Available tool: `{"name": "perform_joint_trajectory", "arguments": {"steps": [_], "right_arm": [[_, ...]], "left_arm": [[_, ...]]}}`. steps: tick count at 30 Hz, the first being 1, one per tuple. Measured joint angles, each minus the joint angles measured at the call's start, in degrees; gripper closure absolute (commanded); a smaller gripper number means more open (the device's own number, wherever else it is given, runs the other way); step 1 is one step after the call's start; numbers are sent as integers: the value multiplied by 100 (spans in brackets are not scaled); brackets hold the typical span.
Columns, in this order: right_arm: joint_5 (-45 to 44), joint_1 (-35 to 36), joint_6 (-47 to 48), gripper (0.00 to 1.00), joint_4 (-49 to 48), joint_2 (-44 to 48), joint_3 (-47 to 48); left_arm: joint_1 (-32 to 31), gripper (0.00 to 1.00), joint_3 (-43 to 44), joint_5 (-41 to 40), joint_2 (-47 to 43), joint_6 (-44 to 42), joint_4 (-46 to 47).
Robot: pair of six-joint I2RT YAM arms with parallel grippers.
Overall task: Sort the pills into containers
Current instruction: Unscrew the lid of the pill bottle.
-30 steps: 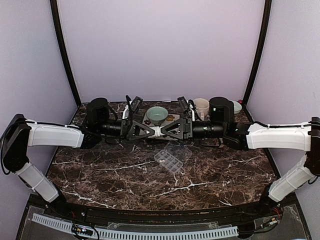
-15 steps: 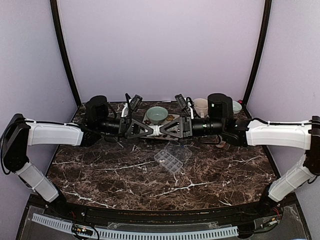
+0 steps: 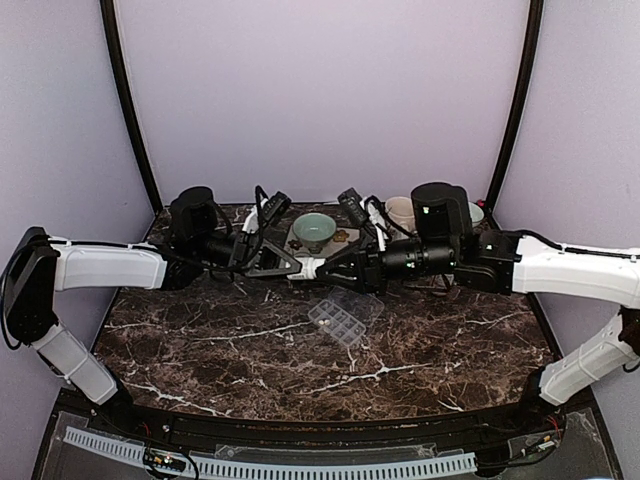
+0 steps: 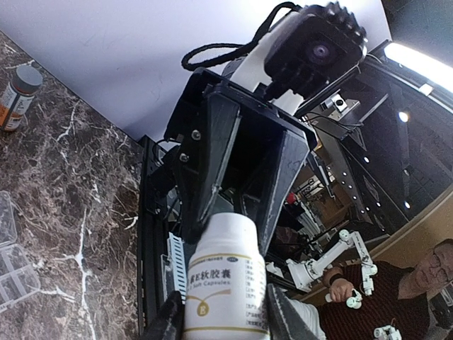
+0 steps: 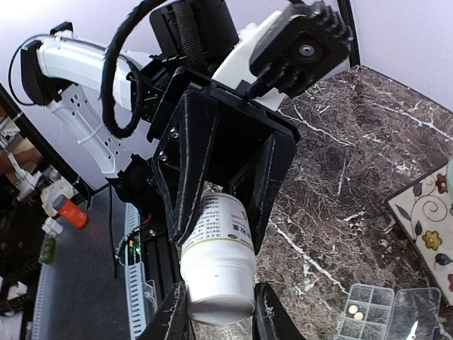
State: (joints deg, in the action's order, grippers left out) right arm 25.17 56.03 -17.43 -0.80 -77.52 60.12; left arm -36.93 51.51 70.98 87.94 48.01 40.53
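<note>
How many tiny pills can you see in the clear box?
2. The first pill and the second pill lie side by side in one compartment of the clear pill box, in the right wrist view. More may be hidden in the white bottle.

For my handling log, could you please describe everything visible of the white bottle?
The white bottle is a small plastic-looking cylinder, its white label printed with dark characters and a yellow band. It is held roughly level in the air above the table. The left jaws clamp its labelled body; the right jaws are shut on its white cap end.
</note>
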Motion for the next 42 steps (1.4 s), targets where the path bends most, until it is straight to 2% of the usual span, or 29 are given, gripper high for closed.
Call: {"name": "perform_joint_trajectory", "arguments": {"steps": [14,27,31,38,40,42], "right_arm": [[-2076,1038,1939,100,76,339,-2],[-3836,1797,3132,99,-525,310,-323],[-4011,1875,3287,86,-667,308,-396],[-4229,1882,3405,48,-568,310,-417],[-4360,1829,3355,41,-382,291,-455],[-4452,1784,3331,39,-205,286,-487]], "left_arm": [[-20,99,-17,763,98,1545,1274],[2,100,-94,979,101,1858,1510],[2,100,-98,951,101,1873,1513],[0,100,-103,984,98,1921,1659],[-4,100,-103,1088,61,1930,1825],[-24,100,-103,1147,31,1934,1941]]}}
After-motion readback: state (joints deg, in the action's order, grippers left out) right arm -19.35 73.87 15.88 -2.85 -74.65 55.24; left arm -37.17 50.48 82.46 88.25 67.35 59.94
